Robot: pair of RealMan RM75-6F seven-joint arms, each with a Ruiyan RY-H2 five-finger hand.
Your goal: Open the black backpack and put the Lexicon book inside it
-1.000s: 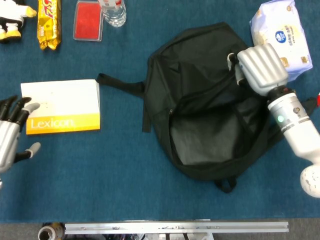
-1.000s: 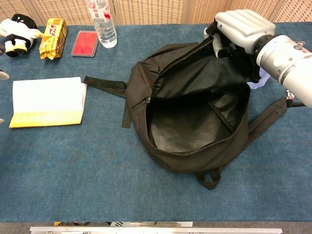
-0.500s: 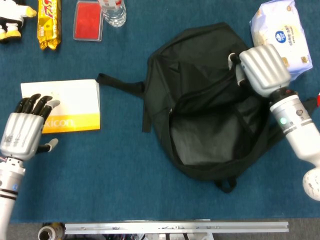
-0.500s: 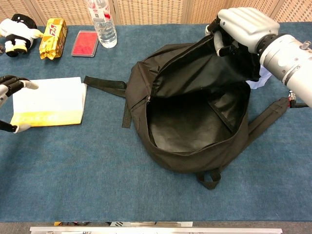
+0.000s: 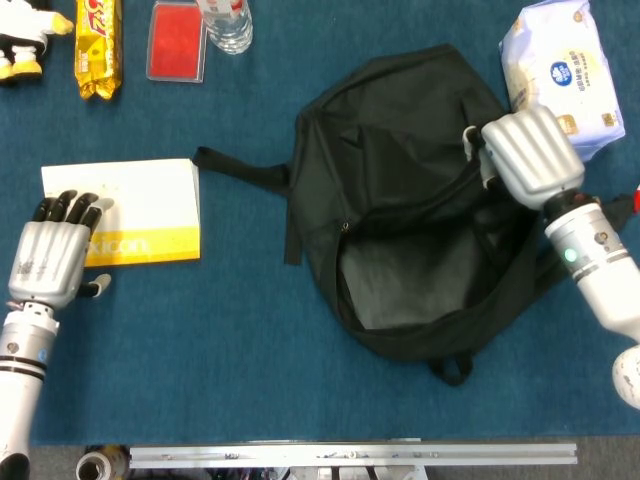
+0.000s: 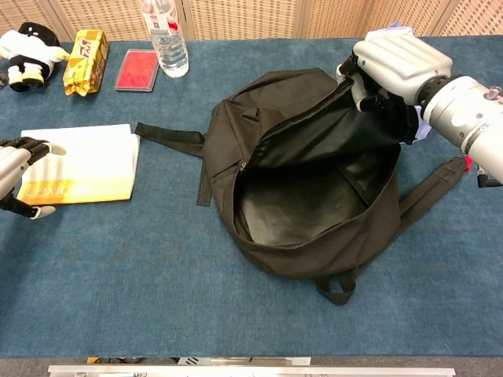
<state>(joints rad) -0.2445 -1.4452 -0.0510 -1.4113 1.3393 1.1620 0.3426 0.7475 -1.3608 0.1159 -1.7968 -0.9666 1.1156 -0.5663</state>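
Head view, left hand [image 5: 48,262] spread, now over Lexicon book [image 5: 140,205], right hand [image 5: 530,155] still gripping backpack [image 5: 400,160].

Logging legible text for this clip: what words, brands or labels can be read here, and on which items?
"Lexicon": yellow band of the Lexicon book; the left hand hides its first letters in the head view.
Yellow snack pack: red lettering, unreadable.
White tissue pack: blue logo, print too small.
Water bottle: label blurred.

Along the far edge of the blue-covered counter [image 5: 220,340] lie a black-and-white plush toy [image 5: 22,38], a yellow snack packet [image 5: 98,45], a flat red case [image 5: 177,40] and a clear water bottle [image 6: 163,35]. At the far right corner sits a white pack of tissues [image 5: 560,62].
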